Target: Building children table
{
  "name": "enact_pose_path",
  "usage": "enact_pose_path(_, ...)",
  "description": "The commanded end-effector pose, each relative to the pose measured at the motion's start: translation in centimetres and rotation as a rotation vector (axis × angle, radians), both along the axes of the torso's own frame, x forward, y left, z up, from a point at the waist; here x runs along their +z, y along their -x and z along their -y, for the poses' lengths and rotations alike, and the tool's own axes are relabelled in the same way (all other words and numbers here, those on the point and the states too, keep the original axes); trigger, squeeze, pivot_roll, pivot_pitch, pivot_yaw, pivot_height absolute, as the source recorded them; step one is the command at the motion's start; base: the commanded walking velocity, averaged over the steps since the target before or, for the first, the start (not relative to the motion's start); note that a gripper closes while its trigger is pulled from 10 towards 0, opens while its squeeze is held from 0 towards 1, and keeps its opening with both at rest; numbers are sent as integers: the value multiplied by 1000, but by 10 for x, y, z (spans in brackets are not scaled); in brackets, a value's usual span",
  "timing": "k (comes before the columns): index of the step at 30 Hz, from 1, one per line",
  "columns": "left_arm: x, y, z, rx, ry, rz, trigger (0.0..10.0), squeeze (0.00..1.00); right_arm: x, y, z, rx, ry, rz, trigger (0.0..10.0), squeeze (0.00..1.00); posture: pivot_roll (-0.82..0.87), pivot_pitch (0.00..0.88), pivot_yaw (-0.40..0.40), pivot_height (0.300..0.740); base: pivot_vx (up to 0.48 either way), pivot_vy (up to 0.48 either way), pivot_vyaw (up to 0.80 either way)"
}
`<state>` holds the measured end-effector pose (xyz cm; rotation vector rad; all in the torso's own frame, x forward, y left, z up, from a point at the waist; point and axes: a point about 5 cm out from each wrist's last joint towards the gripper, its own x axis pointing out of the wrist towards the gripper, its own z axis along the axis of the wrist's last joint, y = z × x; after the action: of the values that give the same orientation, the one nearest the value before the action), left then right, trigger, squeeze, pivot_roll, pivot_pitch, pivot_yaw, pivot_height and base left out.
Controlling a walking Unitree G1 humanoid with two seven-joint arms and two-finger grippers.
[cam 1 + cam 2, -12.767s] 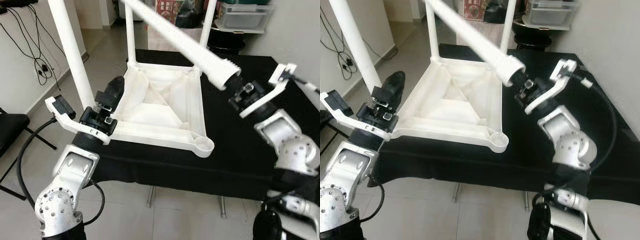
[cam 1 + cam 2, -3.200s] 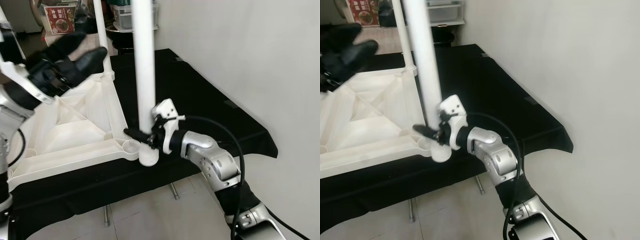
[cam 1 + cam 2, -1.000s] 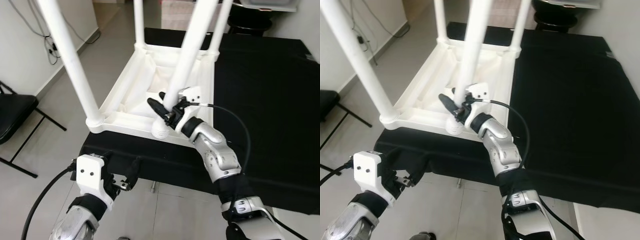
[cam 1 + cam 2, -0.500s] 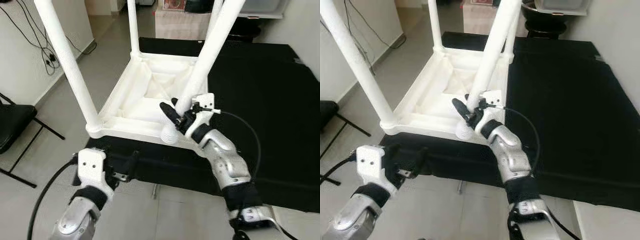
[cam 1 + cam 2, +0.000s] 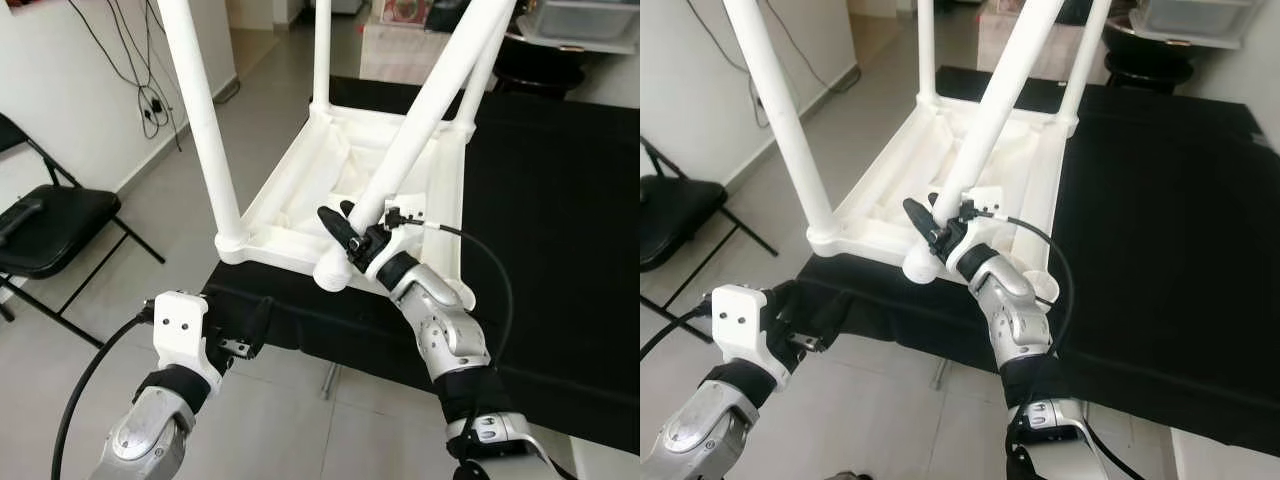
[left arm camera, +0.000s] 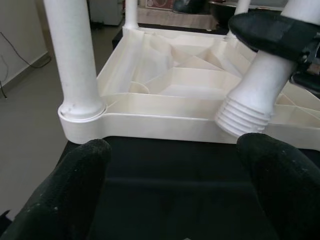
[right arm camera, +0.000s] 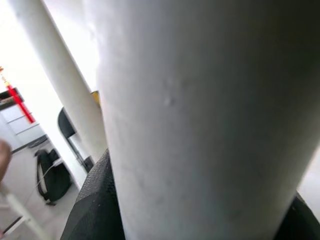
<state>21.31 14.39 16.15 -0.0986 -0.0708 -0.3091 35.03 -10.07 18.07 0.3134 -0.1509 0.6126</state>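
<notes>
Upside-down white plastic table top (image 5: 300, 215) lies on a black-draped work table (image 5: 560, 250), its ribbed underside forming a shallow tray. Three white tube legs stand in its corner sockets. Right gripper (image 5: 347, 235) pinches a fourth white tube leg (image 5: 425, 110) near its threaded end, tilted over the near edge, the empty corner socket (image 5: 462, 296) just beside. Left gripper (image 6: 175, 185) hovers below the near edge, fingers spread, holding nothing.
</notes>
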Motion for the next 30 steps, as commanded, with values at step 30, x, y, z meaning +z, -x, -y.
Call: enact_pose_path(30,-2,4,12,-165,22,-14,10000,0,37,-23,-1,15,439,161,10000,0,28,99,-53,740,0,-81,0)
